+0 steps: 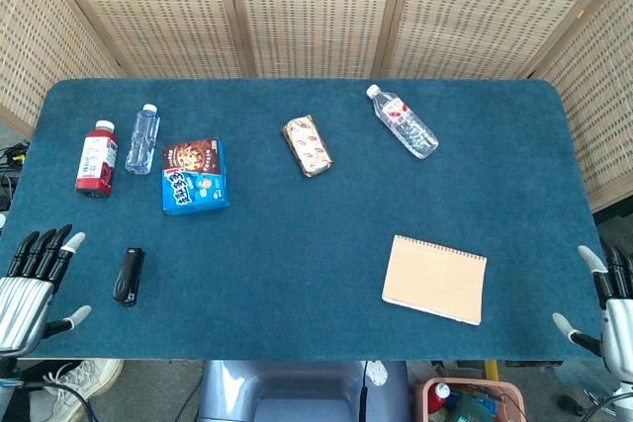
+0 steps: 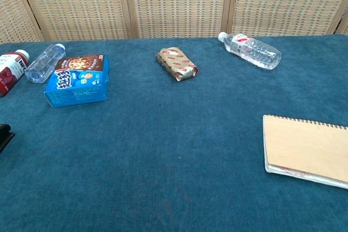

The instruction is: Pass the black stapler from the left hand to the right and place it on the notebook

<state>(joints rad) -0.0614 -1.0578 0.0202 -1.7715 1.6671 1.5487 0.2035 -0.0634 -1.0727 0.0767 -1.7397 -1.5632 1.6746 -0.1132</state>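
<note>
Left hand: the left hand (image 1: 35, 289) shows only in the head view, at the table's near left edge; its fingers are spread and it holds nothing.
Right hand: the right hand (image 1: 608, 303) shows only in the head view, at the near right edge off the table's corner; its fingers are apart and it is likewise empty.
Stapler count: one black stapler (image 1: 129, 275), lying flat on the blue table (image 1: 297, 244) just to the inner side of the left hand, near it but not touching. In the chest view only its end shows at the left border (image 2: 4, 136).
Notebook count: one tan spiral-bound notebook (image 1: 435, 279), closed and flat, nearer the right hand than the left, well apart from the stapler, with nothing on it. The chest view shows it at the right edge (image 2: 307, 148).
Clear bottles: two. One clear bottle (image 1: 142, 138) lies beyond the left hand; the other, a red-labelled clear bottle (image 1: 404, 122), lies far beyond the right hand.
Red bottle: one red bottle (image 1: 96, 158), just beside the first clear bottle, straight beyond the left hand.
Boxes: one blue biscuit box (image 1: 195, 176), beyond the stapler.
Wrapped packets: one wrapped snack packet (image 1: 308, 145), about midway between the two hands and farther back.
</note>
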